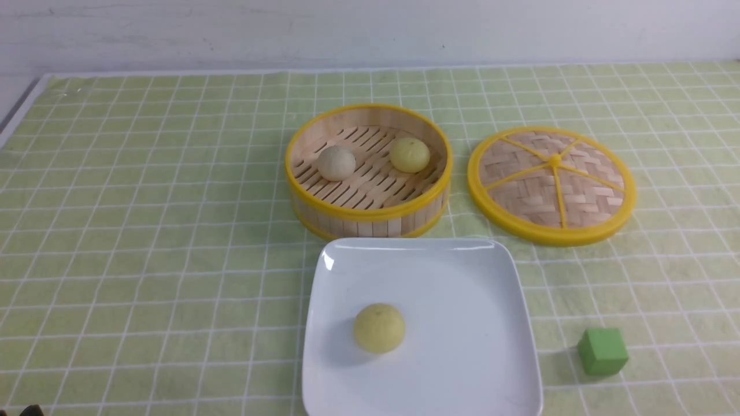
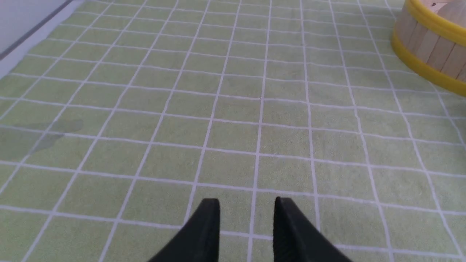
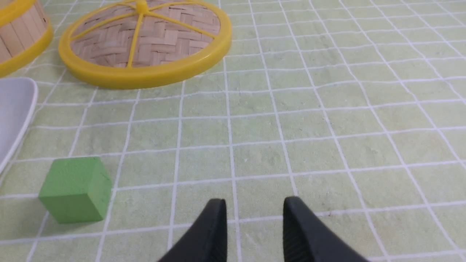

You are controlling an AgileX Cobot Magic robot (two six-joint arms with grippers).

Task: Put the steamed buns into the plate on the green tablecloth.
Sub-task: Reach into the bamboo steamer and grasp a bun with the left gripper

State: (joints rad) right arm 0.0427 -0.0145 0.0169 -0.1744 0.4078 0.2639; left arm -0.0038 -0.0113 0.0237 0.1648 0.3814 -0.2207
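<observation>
One pale yellow steamed bun [image 1: 379,327] lies in the white square plate [image 1: 462,277] at the front middle of the green tablecloth [image 1: 144,231]. A beige-grey bun [image 1: 336,163] and a second pale yellow bun [image 1: 409,154] sit in the bamboo steamer basket [image 1: 368,215] behind the plate. My left gripper [image 2: 247,203] is open and empty above bare cloth, left of the basket [image 2: 429,47]. My right gripper [image 3: 254,203] is open and empty above bare cloth, right of the plate's edge [image 3: 22,109]. Neither gripper shows in the front view.
The woven lid [image 1: 552,185] lies right of the basket and also shows in the right wrist view [image 3: 145,43]. A green cube [image 1: 602,351] stands right of the plate, near my right gripper [image 3: 76,189]. The table's left edge [image 1: 17,110] runs along the wall.
</observation>
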